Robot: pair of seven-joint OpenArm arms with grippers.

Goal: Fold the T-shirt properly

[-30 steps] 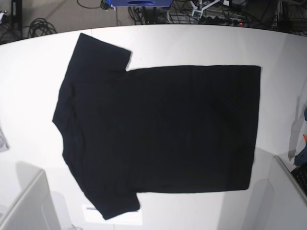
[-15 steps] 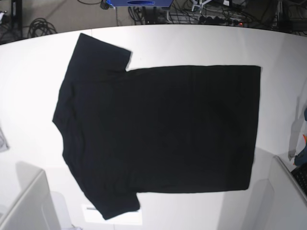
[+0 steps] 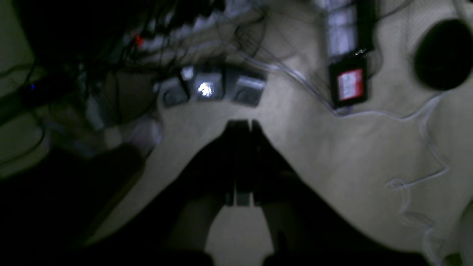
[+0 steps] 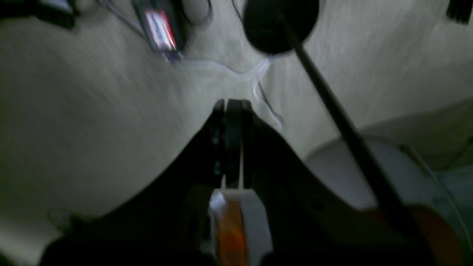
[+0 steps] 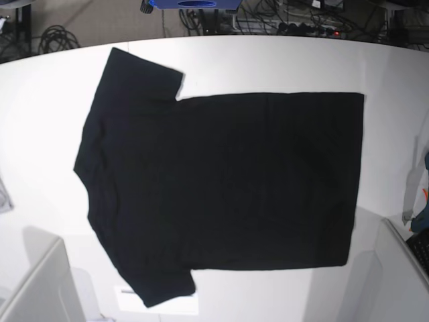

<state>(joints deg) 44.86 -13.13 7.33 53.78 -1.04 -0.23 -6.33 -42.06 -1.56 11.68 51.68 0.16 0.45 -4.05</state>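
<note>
Black cloth is spread flat on the white worktop (image 5: 268, 60): the T-shirt (image 5: 228, 181) lies plain side up, unfolded, sleeves toward the base view's left, hem toward its right. It is judged soft, light and limp, likely to sag and crease when lifted, so hold is best taken at corners, the hem ends or the shoulder seams. The left gripper (image 3: 239, 125) is seen with jaws pressed together on nothing, away from the shirt; the right gripper (image 4: 232, 105) is likewise closed and empty.
</note>
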